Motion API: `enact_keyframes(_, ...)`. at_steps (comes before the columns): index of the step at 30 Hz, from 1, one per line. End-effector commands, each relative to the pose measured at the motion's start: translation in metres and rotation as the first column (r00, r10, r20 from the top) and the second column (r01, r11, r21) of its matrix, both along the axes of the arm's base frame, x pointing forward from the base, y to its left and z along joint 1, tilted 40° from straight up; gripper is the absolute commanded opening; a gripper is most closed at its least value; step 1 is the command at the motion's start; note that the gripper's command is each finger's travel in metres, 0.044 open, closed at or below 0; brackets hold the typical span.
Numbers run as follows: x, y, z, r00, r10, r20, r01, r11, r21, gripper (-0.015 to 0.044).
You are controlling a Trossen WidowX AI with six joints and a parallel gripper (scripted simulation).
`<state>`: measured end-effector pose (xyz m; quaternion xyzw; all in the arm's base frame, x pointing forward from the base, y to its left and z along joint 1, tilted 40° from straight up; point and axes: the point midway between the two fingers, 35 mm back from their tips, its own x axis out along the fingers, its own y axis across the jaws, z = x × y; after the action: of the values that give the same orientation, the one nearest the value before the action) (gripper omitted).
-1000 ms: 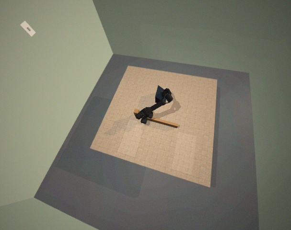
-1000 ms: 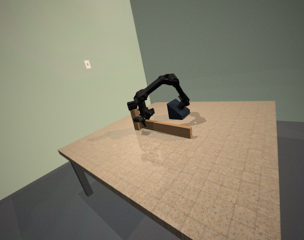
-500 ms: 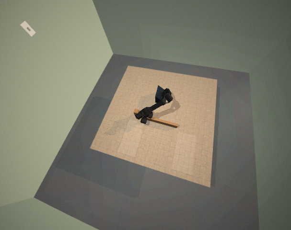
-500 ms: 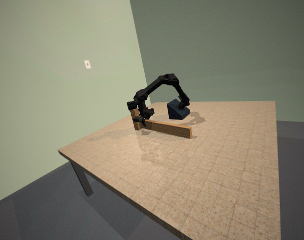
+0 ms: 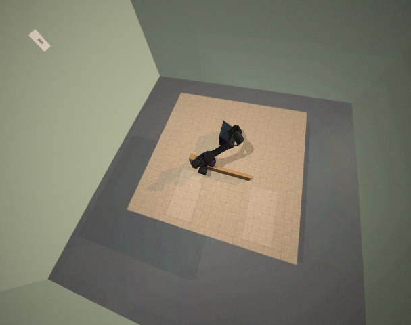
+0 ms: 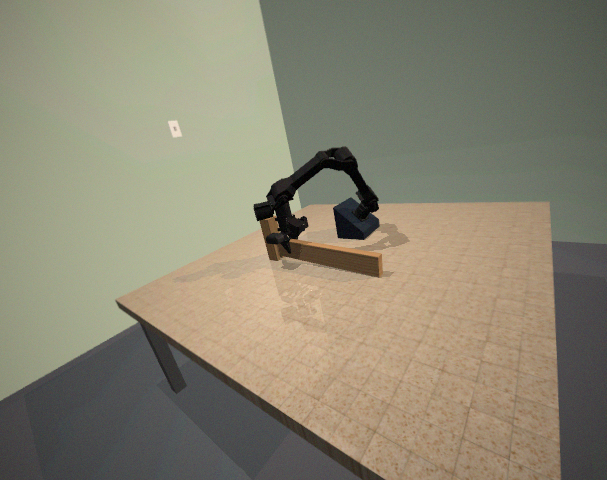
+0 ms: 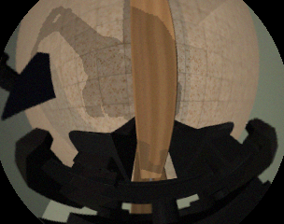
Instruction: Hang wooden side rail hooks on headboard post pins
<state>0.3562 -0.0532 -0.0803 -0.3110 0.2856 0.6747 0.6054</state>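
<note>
The wooden side rail stands on edge across the table. Its near end meets the short upright headboard post. Its far end rests on the table top. My gripper is shut on the rail close to the post end. In the wrist view the rail runs straight up from between my fingers. The hooks, the slot and the pins are hidden behind my gripper and the post.
The dark blue wedge base of my arm stands behind the rail. The tiled table stretches wide to the front and right. Its left edge is near the post.
</note>
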Motion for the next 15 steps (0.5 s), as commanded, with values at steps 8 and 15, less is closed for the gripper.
enact_keyframes(8, -0.0017, -0.0052, -0.0011, 1.000, -0.003, 0.003, 0.003, 1.000, -0.006, 0.0000)
enact_keyframes(15, -0.0012, -0.0056, -0.0012, 1.000, -0.003, 0.003, 0.003, 1.000, -0.006, 0.0000)
